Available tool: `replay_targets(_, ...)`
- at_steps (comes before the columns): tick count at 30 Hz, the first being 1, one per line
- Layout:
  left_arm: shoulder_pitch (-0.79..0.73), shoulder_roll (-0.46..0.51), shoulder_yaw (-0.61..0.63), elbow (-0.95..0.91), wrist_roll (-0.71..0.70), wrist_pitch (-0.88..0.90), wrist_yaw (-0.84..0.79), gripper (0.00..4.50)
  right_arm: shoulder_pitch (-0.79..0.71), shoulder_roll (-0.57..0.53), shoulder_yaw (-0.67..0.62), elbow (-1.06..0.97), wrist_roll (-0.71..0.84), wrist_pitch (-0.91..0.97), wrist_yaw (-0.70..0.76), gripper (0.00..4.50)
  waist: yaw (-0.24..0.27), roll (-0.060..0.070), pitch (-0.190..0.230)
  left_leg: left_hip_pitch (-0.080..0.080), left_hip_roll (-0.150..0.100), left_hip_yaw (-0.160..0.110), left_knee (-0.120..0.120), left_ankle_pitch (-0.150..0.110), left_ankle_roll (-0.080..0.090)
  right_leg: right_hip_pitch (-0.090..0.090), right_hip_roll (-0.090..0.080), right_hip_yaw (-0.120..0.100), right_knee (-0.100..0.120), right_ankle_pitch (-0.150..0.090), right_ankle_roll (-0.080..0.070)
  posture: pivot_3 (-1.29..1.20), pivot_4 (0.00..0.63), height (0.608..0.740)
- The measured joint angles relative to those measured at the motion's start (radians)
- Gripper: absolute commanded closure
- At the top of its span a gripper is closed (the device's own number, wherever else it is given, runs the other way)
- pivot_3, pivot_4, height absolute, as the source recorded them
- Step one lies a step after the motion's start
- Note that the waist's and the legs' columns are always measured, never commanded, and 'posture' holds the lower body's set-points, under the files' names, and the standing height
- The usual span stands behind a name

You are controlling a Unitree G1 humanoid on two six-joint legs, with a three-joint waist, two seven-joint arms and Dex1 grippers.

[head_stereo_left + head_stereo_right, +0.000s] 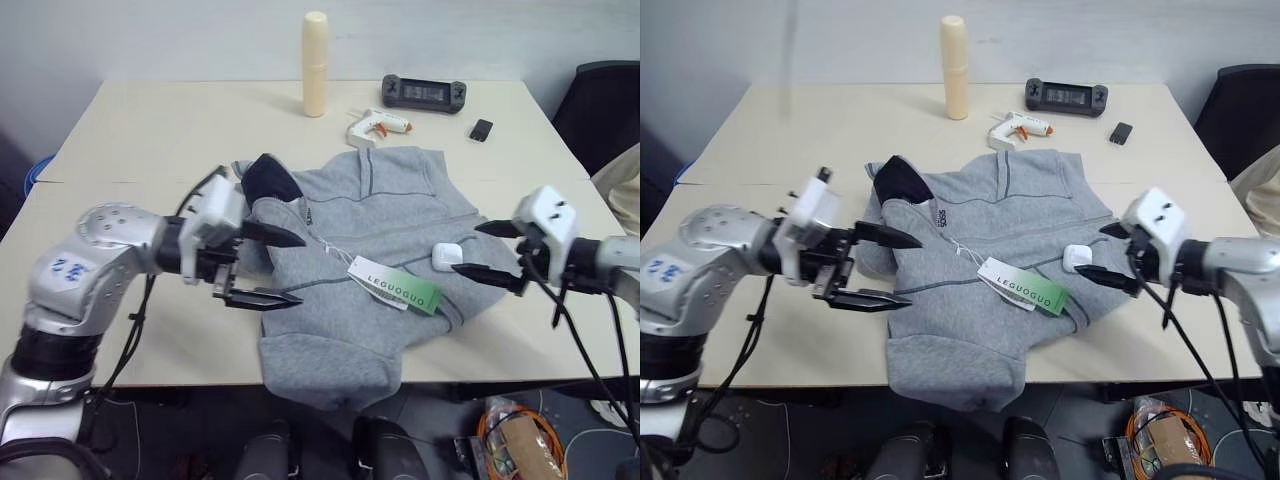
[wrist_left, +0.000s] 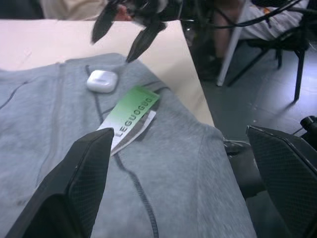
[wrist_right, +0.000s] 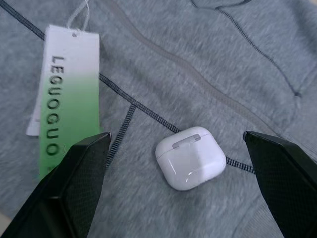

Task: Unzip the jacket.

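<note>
The large light grey fleece zip jacket is seen spread on the pale beige tabletop, in the centre of the head-camera frame, with a part of it hanging over the near table edge at the bottom centre. The zip line is judged to be closed along its visible length, so the task appears not to have been begun; the puller has not yet been grasped, and its exact place cannot be made out. The jacket's long axis is set roughly sideways, the dark navy collar pointing to the upper left and the hem to the right. A white-green hang tag and a small white rounded earbud case are lying on the fabric. The left end effector is held wide, with nothing in it, at the jacket's left edge just below the collar. The right end effector is likewise spread wide and empty, near the case at the jacket's right side.
</note>
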Motion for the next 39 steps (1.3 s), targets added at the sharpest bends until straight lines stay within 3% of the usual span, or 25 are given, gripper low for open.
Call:
replay_targets(7,-0.065,-0.068,-0.111,0.085,0.117,-0.107,-0.061,0.0,-0.191,0.069,0.242,0.31,-0.253,-0.191,0.043,0.03,-0.004,0.0,0.0,-0.001,0.0,0.0,0.001,0.001,0.001,-0.001,0.001,0.0,0.001,0.0,0.0,0.0,0.15,0.74)
replay_targets(15,-0.065,-0.085,-0.111,0.092,0.144,-0.139,-0.074,0.0,-0.306,0.124,0.281,0.523,-0.345,-0.317,0.11,0.03,-0.006,0.0,0.0,-0.001,0.001,0.0,0.003,0.001,0.001,0.0,0.0,0.0,0.001,0.0,0.0,0.0,0.15,0.74)
replay_targets(17,-0.065,-0.091,-0.111,0.092,0.149,-0.139,-0.074,0.0,-0.33,0.147,0.28,0.568,-0.352,-0.33,0.122,0.41,-0.006,0.0,0.0,-0.001,0.001,0.0,0.004,0.001,0.001,0.0,-0.001,0.0,0.002,0.0,0.0,0.0,0.15,0.74)
replay_targets(21,-0.065,-0.099,-0.112,0.093,0.156,-0.142,-0.074,0.0,-0.347,0.175,0.277,0.611,-0.354,-0.358,0.141,1.67,-0.007,0.0,0.0,-0.001,0.001,-0.001,0.005,0.001,0.001,0.0,-0.003,0.0,0.003,0.0,0.0,0.0,0.15,0.74)
replay_targets(25,-0.068,-0.101,-0.112,0.112,0.16,-0.148,-0.074,0.0,-0.346,0.179,0.268,0.61,-0.354,-0.354,0.149,1.74,-0.007,0.0,0.0,-0.001,0.001,-0.001,0.006,0.001,0.001,0.0,-0.003,0.0,0.003,0.0,0.0,0.0,0.15,0.74)
replay_targets(32,-0.073,-0.122,-0.111,0.119,0.166,-0.154,-0.065,0.0,-0.16,0.18,0.109,0.374,-0.3,-0.242,0.046,1.74,0.0,0.0,0.0,-0.003,0.001,-0.004,0.007,0.001,0.001,0.0,-0.004,-0.003,0.002,0.0,0.001,0.0,0.15,0.74)
replay_targets(39,-0.081,-0.151,-0.109,0.121,0.166,-0.159,-0.057,0.0,0.168,0.169,-0.29,-0.055,-0.274,0.085,-0.214,1.74,0.022,0.001,0.0,-0.01,0.001,-0.009,0.013,0.0,0.001,0.0,-0.004,-0.008,0.003,0.001,0.001,0.0,0.15,0.74)
